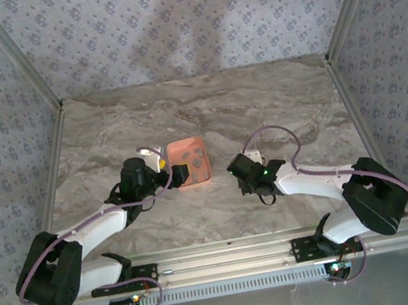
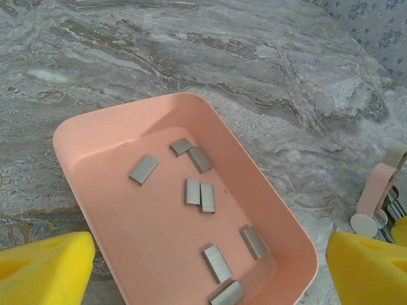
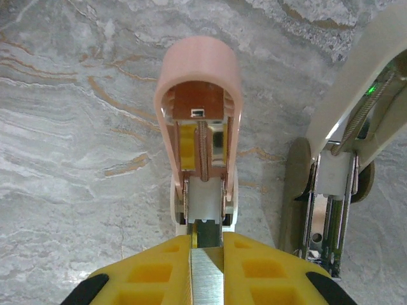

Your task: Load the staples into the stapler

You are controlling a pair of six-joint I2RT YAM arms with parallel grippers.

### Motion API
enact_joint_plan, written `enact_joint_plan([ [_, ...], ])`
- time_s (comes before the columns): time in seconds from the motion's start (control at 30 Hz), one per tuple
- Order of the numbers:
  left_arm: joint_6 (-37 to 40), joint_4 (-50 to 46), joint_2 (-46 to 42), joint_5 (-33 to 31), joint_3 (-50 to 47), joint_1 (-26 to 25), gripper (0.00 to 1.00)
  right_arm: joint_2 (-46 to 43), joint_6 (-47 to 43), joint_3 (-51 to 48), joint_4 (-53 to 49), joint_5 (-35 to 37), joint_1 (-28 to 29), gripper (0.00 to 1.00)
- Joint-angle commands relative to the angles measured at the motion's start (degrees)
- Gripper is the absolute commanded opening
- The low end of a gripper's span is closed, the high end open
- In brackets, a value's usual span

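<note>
While the left gripper (image 2: 210, 254) hangs with its yellow fingers (image 2: 44, 270) spread wide and nothing between them, the salmon tray (image 2: 86, 171) sits right beneath it on the marble table (image 2: 191, 51). Eight grey staples (image 2: 207, 197) lie scattered loose across the tray's floor. Just off the tray's right side, the right gripper (image 3: 206, 244) is clenched on what looks like a ribbed staple strip (image 3: 206, 283), lying flat between its fingers. Directly ahead of those fingertips, touching or nearly so, is the stapler (image 3: 200, 82), opened up. Its pink half shows a spring down the middle, and a second, grey-beige stapler, also opened up, lies just to the right.
</note>
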Motion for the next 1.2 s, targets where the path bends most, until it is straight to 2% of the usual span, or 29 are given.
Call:
enact_joint_plan([
  [0.0,0.86,0.99,-0.55,0.56,0.8,-0.6,0.94,0.81,-0.66,1.04,0.03,0.46,-0.33,0.16],
  [0.47,1.04,1.46,-0.38,0.48,0.49,-0.65,0.94,-0.29,-1.19,2.71,-0.88,1.01,-0.14,0.16],
  [1.17,1.39,1.46,-1.29,-0.17,-0.38,-0.64,0.94,3.11,-1.28,2.21,-1.01,-0.02,-0.48,0.16],
])
